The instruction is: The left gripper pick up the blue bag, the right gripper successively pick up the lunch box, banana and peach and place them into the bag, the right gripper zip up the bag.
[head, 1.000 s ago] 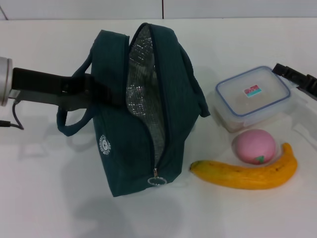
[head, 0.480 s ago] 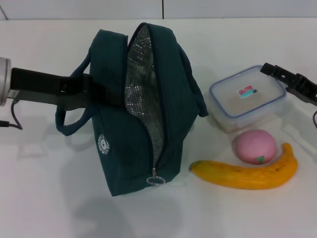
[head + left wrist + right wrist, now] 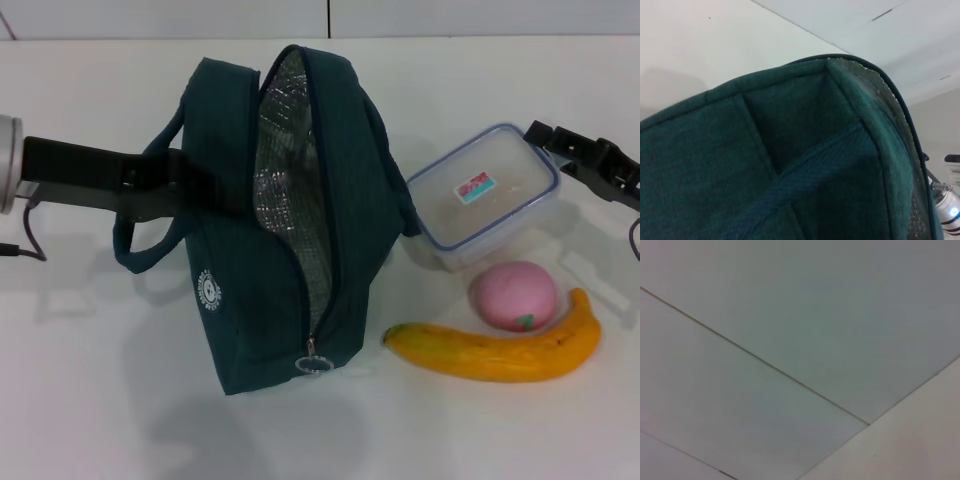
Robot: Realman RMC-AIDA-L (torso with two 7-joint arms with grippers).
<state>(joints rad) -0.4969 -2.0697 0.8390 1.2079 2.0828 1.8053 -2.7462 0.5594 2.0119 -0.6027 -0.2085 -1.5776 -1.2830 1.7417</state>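
The blue bag (image 3: 300,250) stands on the white table with its zipper open and silver lining showing. My left gripper (image 3: 197,190) reaches in from the left and is shut on the bag's side by the handle; the left wrist view is filled with the bag's fabric (image 3: 790,165). The clear lunch box (image 3: 480,195) with a blue rim sits tilted just right of the bag, and my right gripper (image 3: 556,148) is closing on its far right edge. The pink peach (image 3: 512,295) and the yellow banana (image 3: 490,352) lie on the table in front of the box.
The zipper's ring pull (image 3: 316,362) hangs at the bag's near end. A loose bag handle (image 3: 140,245) droops below my left arm. White table (image 3: 100,400) spreads in front and to the left. The right wrist view shows only pale panels.
My right gripper has pushed the lunch box to the left, toward the bag, tilting it more. The bag, peach and banana have stayed put.
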